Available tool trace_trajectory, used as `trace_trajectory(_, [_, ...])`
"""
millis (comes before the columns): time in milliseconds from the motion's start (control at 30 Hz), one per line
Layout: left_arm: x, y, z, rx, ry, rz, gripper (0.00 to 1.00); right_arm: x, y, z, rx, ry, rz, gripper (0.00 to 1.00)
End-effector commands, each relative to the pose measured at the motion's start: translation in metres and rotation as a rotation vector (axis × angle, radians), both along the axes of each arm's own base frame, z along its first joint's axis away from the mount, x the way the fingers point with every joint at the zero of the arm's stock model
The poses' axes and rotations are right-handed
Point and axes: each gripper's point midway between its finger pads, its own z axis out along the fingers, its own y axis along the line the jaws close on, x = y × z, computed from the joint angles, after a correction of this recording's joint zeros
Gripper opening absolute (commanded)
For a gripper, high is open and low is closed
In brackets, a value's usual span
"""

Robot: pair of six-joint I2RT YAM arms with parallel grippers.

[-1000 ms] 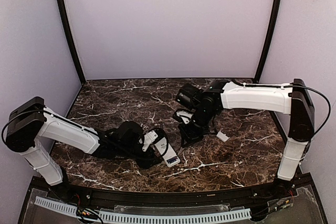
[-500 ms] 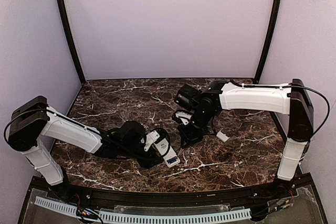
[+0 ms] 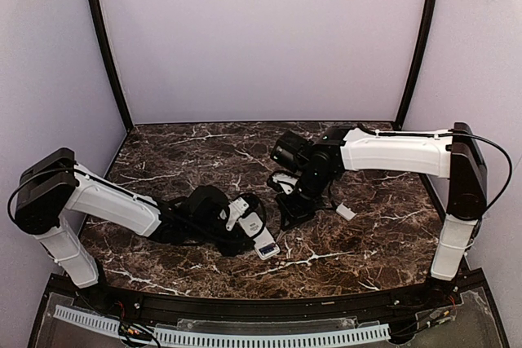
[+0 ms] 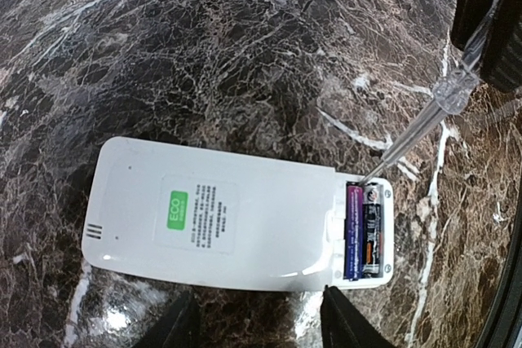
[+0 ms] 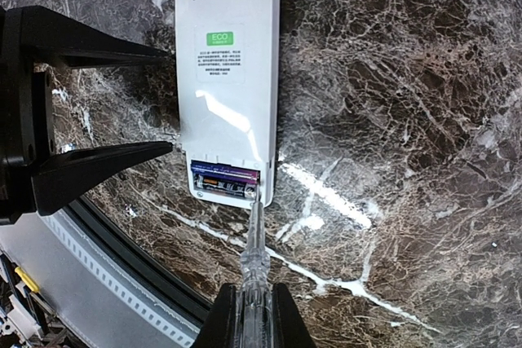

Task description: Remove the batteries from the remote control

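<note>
The white remote control lies back-up on the marble, its end compartment uncovered, with two dark batteries side by side inside. My left gripper is open, and its two black fingertips stand against the remote's long edge without enclosing it. My right gripper is shut on a clear-handled screwdriver. The screwdriver's metal tip rests at the corner of the compartment, beside the batteries. In the top view the remote lies between the two grippers, with my right gripper just beyond it.
A small white cover piece lies on the marble to the right of the right gripper. The table's black front rail runs close to the remote's battery end. Purple walls enclose the table on three sides.
The left gripper's jaws have narrowed a little and its arm has edged slightly toward the remote. The right arm with the screwdriver has barely moved.
</note>
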Motion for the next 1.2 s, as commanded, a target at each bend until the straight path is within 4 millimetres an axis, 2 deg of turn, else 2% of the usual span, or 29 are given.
trace_trajectory(0, [0.006,-0.003,-0.001,0.010,0.011,0.033,0.50,-0.003,0.006,-0.010,-0.004,0.002,0.014,0.00])
trace_trajectory(633, [0.006,-0.003,-0.015,0.036,0.032,0.041,0.47,-0.012,0.013,-0.016,0.067,0.040,0.026,0.00])
trace_trajectory(1167, [0.004,0.000,-0.027,0.062,0.049,0.049,0.43,-0.020,0.004,-0.030,0.127,0.089,-0.015,0.00])
